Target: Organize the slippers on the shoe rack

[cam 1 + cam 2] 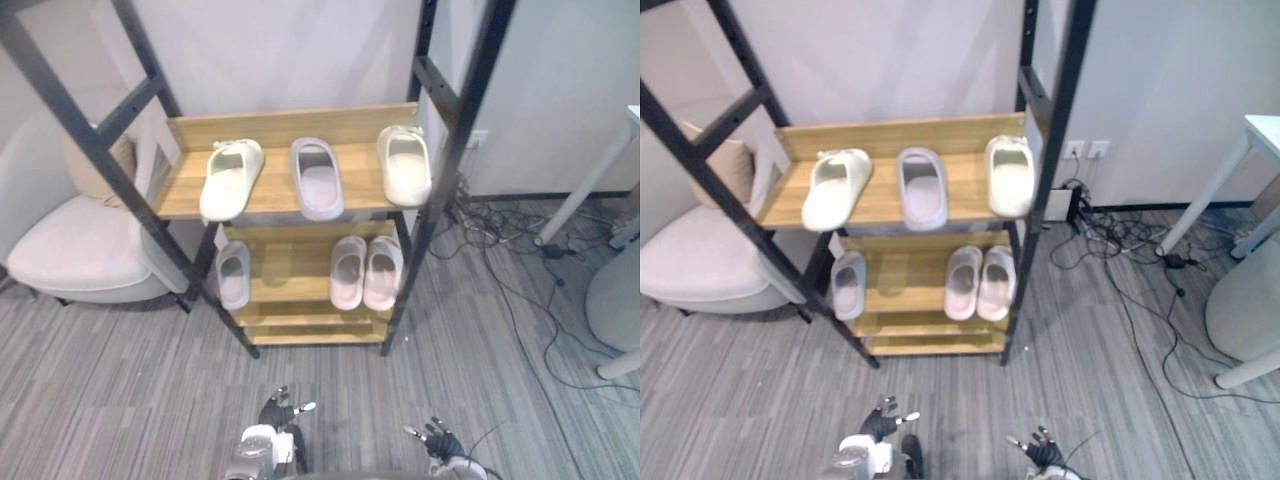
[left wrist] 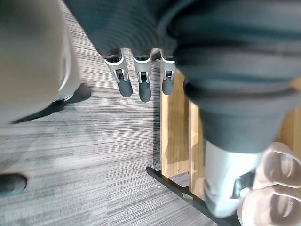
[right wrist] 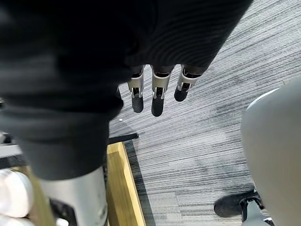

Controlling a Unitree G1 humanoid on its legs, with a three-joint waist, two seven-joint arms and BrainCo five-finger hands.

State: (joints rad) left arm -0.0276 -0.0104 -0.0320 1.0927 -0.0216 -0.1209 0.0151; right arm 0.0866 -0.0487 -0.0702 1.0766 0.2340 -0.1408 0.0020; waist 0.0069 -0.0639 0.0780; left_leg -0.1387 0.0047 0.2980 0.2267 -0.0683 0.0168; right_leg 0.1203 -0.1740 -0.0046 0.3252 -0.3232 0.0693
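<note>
Three on the shoe rack's upper shelf, far beyond both hands' fingertips: left cream slipper, lilac slipper, right cream slipper. Below: lone lilac slipper and pink pair, side by side and touching. Smooth, rounded, moulded shapes; pale wood boards, black metal frame. Left hand and right hand low over striped grey carpet, fingers loosely straight, nothing held.

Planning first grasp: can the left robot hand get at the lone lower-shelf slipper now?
Probably yes. The left robot hand is open, only floor lies between it and the slipper, and the shelf front is open; the slanted black strut beside it may crowd the approach.
</note>
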